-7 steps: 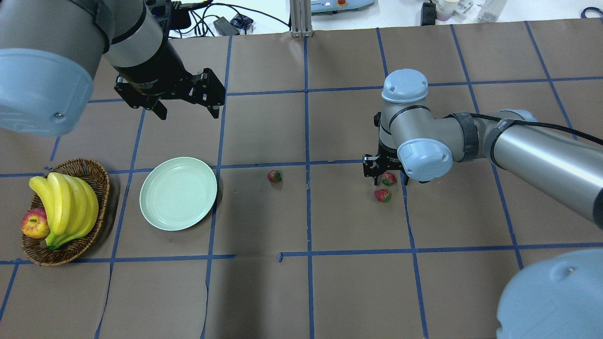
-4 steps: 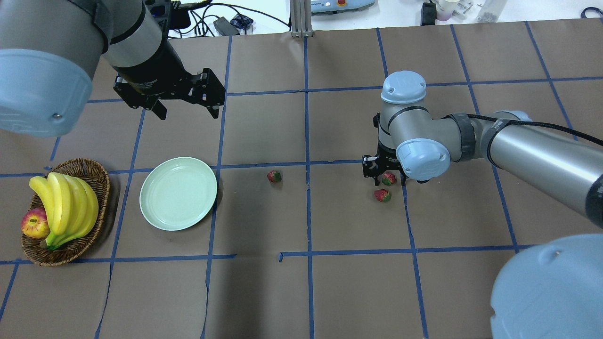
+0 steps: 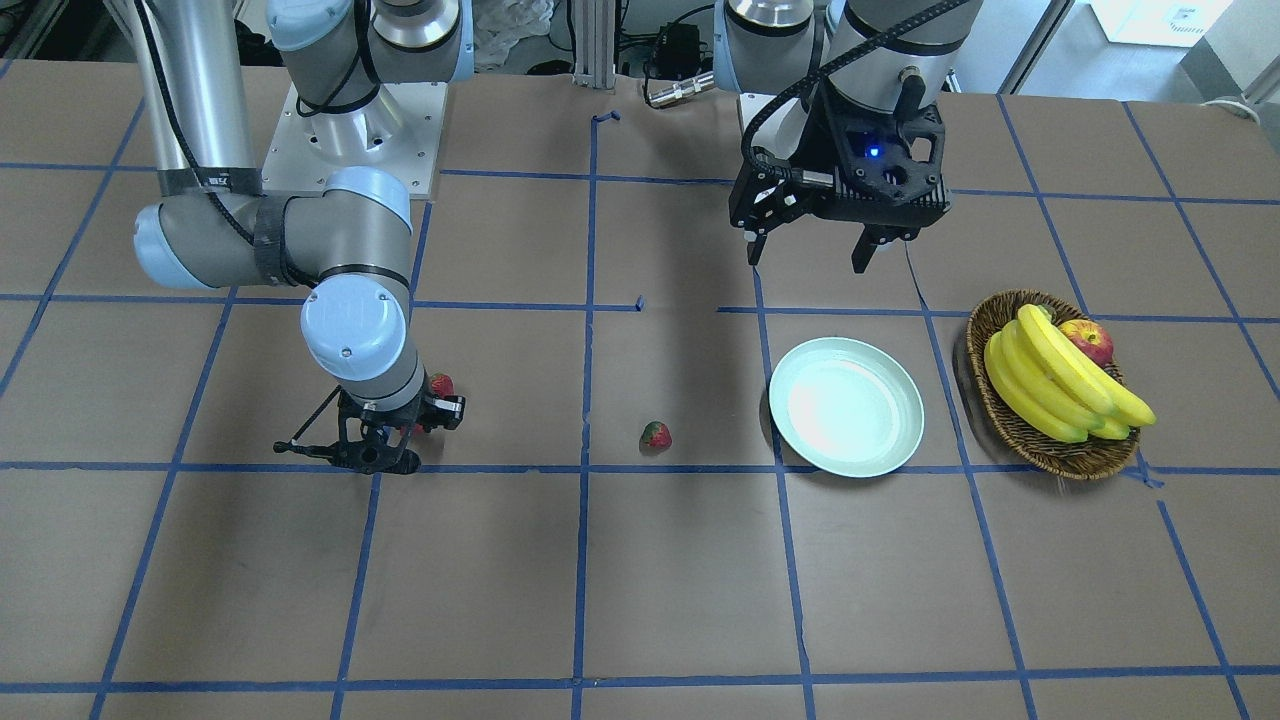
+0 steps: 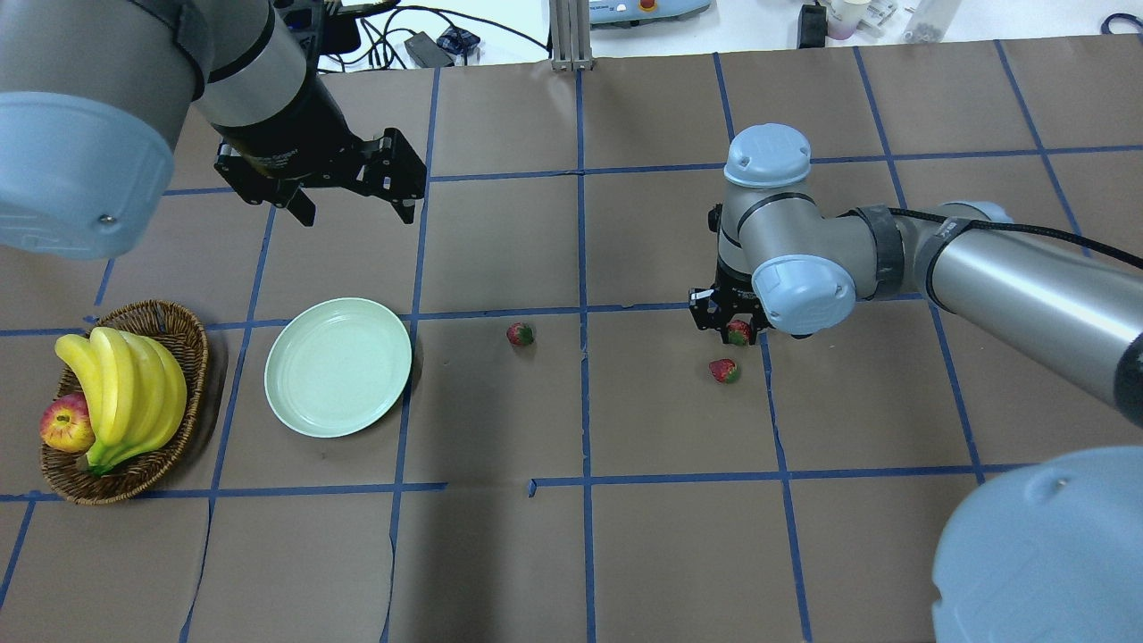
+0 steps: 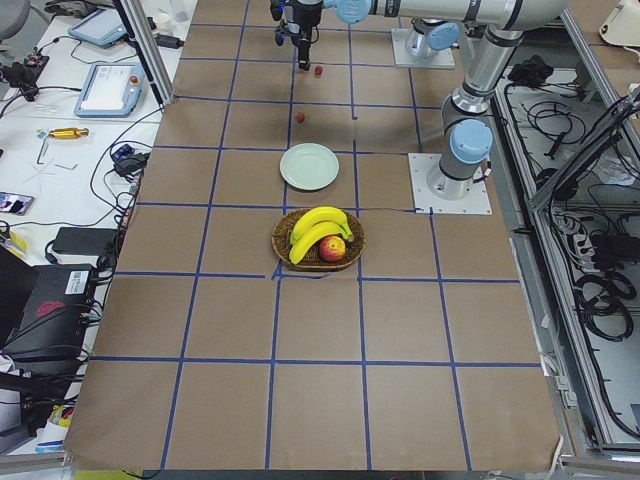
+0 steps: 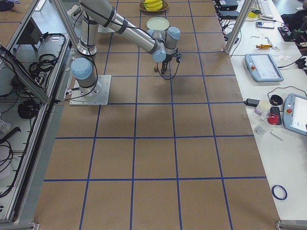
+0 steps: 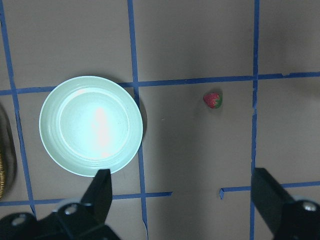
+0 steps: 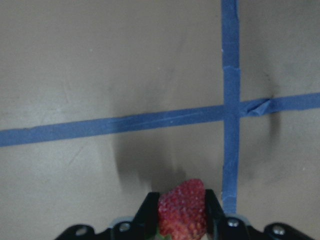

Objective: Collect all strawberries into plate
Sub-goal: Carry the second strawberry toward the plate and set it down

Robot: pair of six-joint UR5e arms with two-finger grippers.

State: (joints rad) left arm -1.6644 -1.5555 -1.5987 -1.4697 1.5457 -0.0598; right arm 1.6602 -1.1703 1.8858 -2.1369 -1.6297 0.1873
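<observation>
Zero items on the plate (image 4: 337,367).

Overhead: nearest strawberry (image 4: 520,334) lies loose on the brown paper (image 4: 500,554), near the plate on the side away from the wicker basket (image 4: 183,323). Held strawberry (image 4: 738,332) is well apart from the plate on that same side, pinched in the right gripper (image 4: 738,338). Third strawberry (image 4: 723,370) lies loose just beside the held one. Left gripper (image 4: 357,212) hangs high near the plate, spread wide, nothing in it. Basket sits just beside the plate and holds bananas (image 4: 134,384) and an apple (image 4: 64,424).

Front-facing: right gripper is low over the paper, drawn in, with a bit of red showing between the tips. Third strawberry peeks out beside it. Plate bare, with glare.

Exterior left: plate sits between the basket and two red dots of strawberries. Far gripper is too small to judge.

Exterior right: near arm's gripper is low over the paper. Plate is beyond it, basket beyond the plate. Strawberries are too small to make out.

Left wrist: plate below, nearest strawberry apart from its rim. Fingers (image 7: 272,192) are wide apart with only paper between them.

Right wrist: held strawberry is clamped, touching both fingers, over a cross of blue tape (image 8: 230,125). Cannot tell if it is off the paper.
</observation>
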